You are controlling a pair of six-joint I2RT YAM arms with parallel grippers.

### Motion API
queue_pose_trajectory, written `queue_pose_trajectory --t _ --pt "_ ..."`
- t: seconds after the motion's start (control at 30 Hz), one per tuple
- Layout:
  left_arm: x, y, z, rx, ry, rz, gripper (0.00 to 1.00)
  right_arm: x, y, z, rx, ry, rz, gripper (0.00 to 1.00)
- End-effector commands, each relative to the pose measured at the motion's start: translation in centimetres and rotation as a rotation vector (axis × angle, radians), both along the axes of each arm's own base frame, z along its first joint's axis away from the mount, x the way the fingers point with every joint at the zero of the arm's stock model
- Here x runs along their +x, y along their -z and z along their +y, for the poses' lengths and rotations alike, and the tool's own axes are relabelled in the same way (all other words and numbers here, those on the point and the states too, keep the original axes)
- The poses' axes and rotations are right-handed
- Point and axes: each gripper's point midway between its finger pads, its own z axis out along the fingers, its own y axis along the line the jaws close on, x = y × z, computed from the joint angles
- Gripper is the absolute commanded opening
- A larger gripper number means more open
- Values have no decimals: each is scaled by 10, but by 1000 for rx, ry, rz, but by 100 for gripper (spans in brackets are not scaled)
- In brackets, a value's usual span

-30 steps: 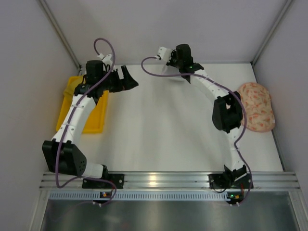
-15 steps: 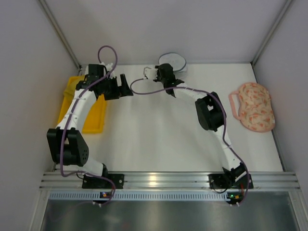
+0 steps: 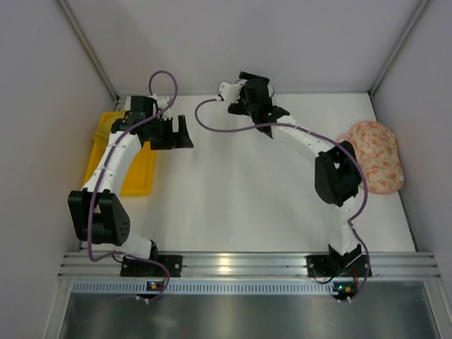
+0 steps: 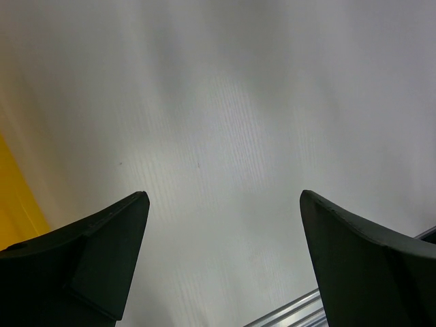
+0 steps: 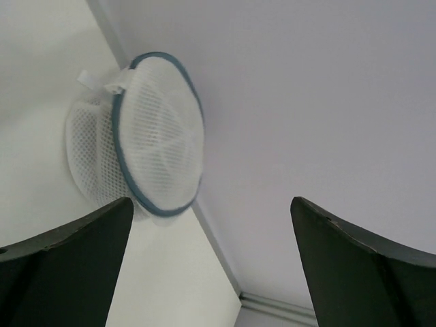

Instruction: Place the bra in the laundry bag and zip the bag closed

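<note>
Bench (image 3: 233, 191), 12 o'clock edge: the laundry bag (image 5: 146, 160) leans against the back wall. The bra lies at the 3 o'clock edge. Right gripper (image 5: 211, 204) and left gripper (image 4: 225, 197) are spread and empty. I should back the right one toward 6 o'clock without brushing the bag.

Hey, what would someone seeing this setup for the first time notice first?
Probably the round white mesh laundry bag with its dark rim, lying against the back wall just ahead of the open right gripper. After that, the two spots of color on the white table: the pink floral bra at its right edge and the yellow tray at its left.
</note>
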Motion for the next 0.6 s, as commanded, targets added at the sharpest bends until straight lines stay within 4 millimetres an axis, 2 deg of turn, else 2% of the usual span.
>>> queue_pose_trajectory --t 0.0,0.07,0.1,0.13,0.2,0.23,0.27,0.3,0.33,0.4,0.43,0.47,0.5,0.57 --pt "-9 -21 6 54 48 -64 98 -41 -91 -16 170 26 -67 100" --pt "-14 -17 11 85 49 -44 98 -65 -105 -34 243 62 -36 99" --pt "-16 -13 13 100 59 -28 98 -79 -89 -43 231 78 38 99" --pt "-21 -9 14 111 64 -3 98 -97 -107 -54 326 98 50 99" --pt "-26 -4 16 129 90 17 98 -119 -103 -72 382 125 122 99" --pt "-31 1 16 131 96 32 98 -142 -97 -89 445 147 182 100" --pt "-33 3 16 133 101 36 98 -155 -91 -96 472 152 214 99" --pt "-36 3 16 142 120 27 98 -170 -61 -106 473 171 279 99" --pt "-37 5 15 152 134 26 98 -191 -78 -118 547 166 253 99" --pt "-38 4 13 194 162 7 98 -215 -62 -131 570 175 297 99" --pt "-39 5 11 208 171 4 98 -235 -52 -132 617 143 356 99" --pt "-41 6 7 225 185 1 98 -240 -43 -152 632 195 378 100" --pt "-43 6 4 222 189 -1 98 -247 -27 -161 630 220 409 99" --pt "-49 10 -5 222 211 12 98 -261 -26 -176 646 236 396 99"
